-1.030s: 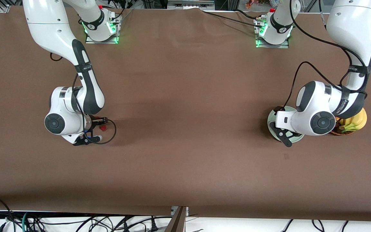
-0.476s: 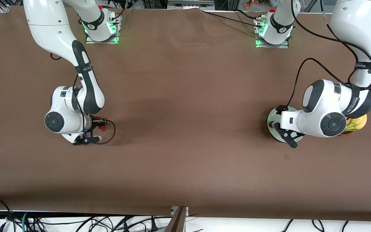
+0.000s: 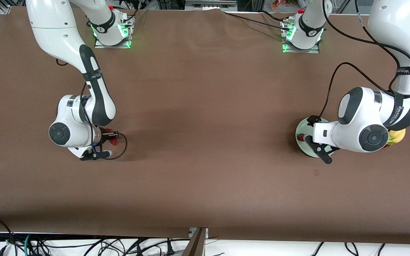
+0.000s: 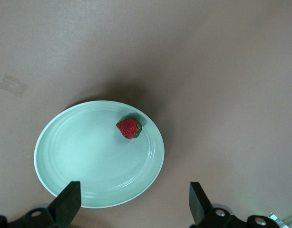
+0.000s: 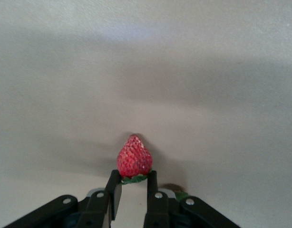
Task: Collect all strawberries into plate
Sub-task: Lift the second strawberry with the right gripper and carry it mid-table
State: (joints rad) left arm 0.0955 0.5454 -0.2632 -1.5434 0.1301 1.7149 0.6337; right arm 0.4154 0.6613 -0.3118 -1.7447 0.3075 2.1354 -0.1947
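Observation:
The pale mint-green plate (image 3: 303, 146) lies at the left arm's end of the table and holds one strawberry (image 3: 300, 137). My left gripper (image 3: 319, 147) hangs open and empty over the plate's edge. In the left wrist view the plate (image 4: 84, 161) holds the strawberry (image 4: 129, 128), and the left gripper (image 4: 134, 209) stands wide open. My right gripper (image 3: 110, 140) is low over the table at the right arm's end, shut on a second strawberry (image 3: 113, 141). In the right wrist view the right gripper (image 5: 133, 183) pinches this strawberry (image 5: 134, 159) at its green cap. A third strawberry is hidden.
A yellow banana (image 3: 397, 136) lies in a brown basket beside the plate, mostly hidden under the left arm. A small tape mark (image 3: 316, 172) is on the brown cloth, nearer to the front camera than the plate.
The left arm has risen a little, uncovering the strawberry on the plate. The right gripper has hardly moved and has closed on its strawberry.

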